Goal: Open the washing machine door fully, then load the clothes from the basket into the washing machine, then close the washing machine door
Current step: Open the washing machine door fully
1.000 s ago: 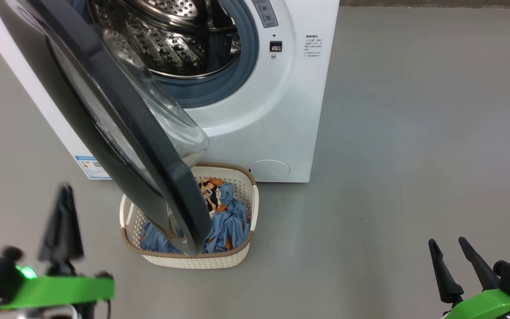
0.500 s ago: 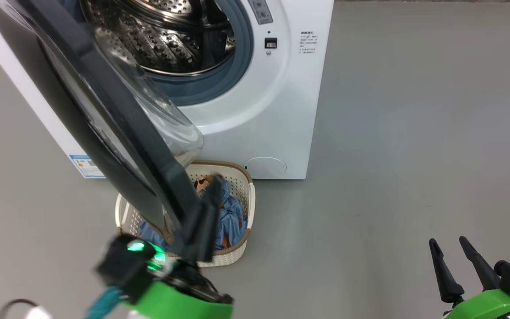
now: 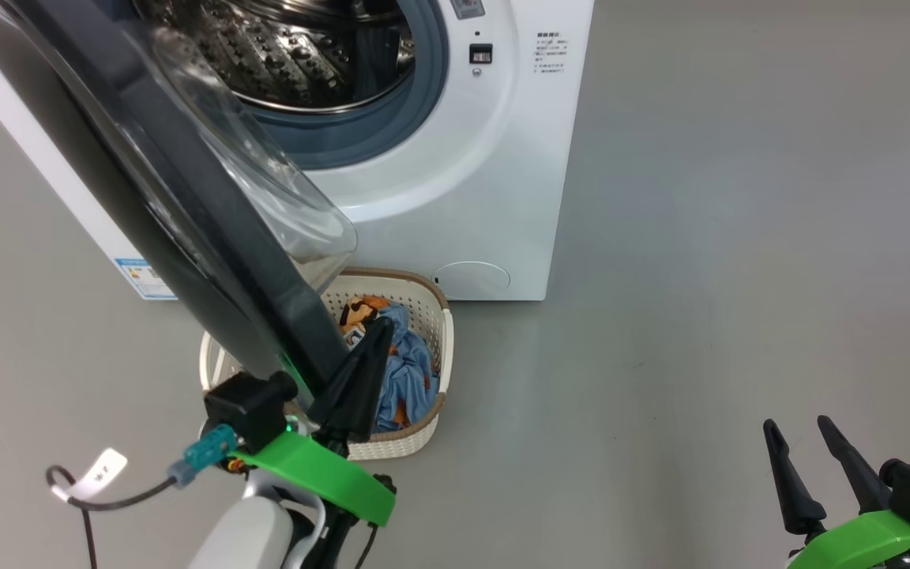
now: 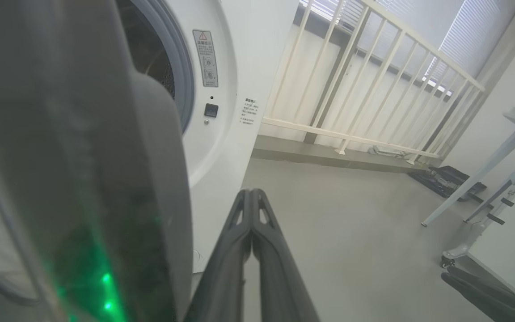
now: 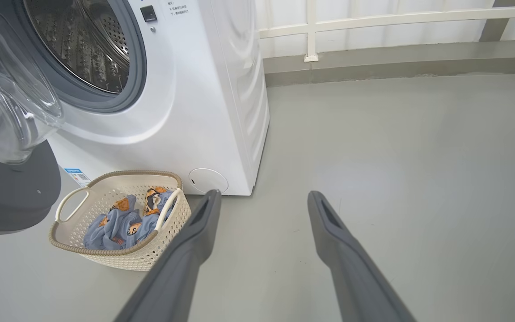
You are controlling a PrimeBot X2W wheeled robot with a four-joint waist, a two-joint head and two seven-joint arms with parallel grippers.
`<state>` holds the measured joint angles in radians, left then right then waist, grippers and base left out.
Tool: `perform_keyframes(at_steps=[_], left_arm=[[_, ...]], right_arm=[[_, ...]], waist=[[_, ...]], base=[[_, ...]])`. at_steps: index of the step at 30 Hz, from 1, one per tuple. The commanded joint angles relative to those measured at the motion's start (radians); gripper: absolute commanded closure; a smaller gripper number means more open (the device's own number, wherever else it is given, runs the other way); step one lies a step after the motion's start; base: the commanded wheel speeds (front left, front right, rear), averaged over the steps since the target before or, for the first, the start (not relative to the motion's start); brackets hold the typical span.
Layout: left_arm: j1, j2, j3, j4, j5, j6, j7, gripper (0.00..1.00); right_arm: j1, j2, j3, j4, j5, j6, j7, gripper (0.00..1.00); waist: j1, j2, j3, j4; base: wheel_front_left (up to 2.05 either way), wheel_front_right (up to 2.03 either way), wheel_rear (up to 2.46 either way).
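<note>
Washing machine door point(image 3: 210, 237) stands half-open, bulging glass facing the drum point(image 3: 305, 55).

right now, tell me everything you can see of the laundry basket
The basket is small and rectangular with rounded corners. It looks like cream plastic, with perforated walls, a brown woven-look rim and a pale loop handle at each short end. It stands upright on the grey floor, close before the lower front of the washing machine; whether they touch is unclear. Blue clothes printed in orange lie inside, below the rim. The lower edge of the open door hangs over one end.
</note>
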<state>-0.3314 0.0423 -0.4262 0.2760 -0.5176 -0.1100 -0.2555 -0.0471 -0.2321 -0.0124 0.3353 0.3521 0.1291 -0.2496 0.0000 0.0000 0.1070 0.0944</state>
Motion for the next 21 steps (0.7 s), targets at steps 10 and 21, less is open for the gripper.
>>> perform_keyframes(at_steps=[10,21], left_arm=[[-0.041,0.008,0.094,0.036,-0.008,0.001,-0.006,1.0],[0.012,0.008,0.119,0.016,0.004,0.006,-0.006,1.0]], right_arm=[[-0.023,-0.021,0.014,-0.026,-0.014,0.002,-0.012,0.0],[-0.008,-0.027,0.015,-0.037,-0.018,0.002,-0.012,0.0]], waist=[[0.0,0.0,-0.003,0.019],[0.0,0.0,-0.015,0.085]], base=[[0.0,0.0,0.0],[0.0,0.0,0.0]])
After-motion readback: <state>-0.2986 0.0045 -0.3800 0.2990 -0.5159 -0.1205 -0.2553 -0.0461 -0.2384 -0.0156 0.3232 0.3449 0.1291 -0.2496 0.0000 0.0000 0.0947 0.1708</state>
